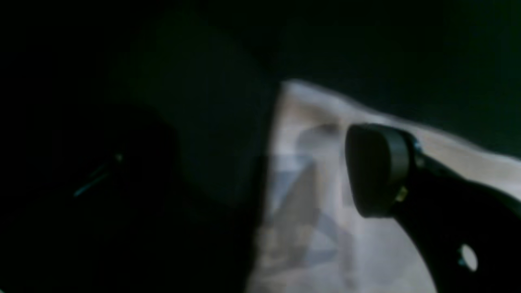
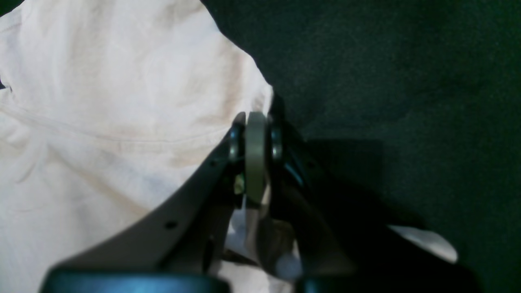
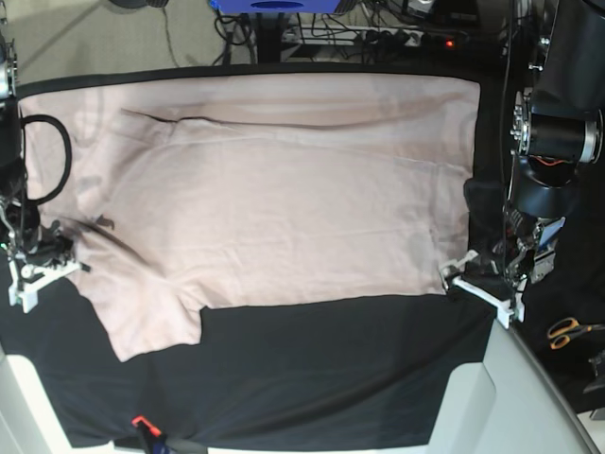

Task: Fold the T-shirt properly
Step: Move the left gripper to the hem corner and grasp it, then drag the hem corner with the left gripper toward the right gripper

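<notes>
Behind blurred fingers [image 1: 378,171], T-shirt [image 1: 309,211] hem

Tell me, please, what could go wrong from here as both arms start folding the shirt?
The right gripper seems closed on only the very edge of the T-shirt, so the thin fabric may slip out when lifted. The left gripper sits at the opposite corner, but it is still open and has no grip yet; an uneven lift could skew the fold. Existing creases near the far edge may get folded in.

Black table cover [image 3: 312,359], orange-handled scissors [image 3: 565,331] off its right edge, cables [image 3: 378,38] behind.
</notes>
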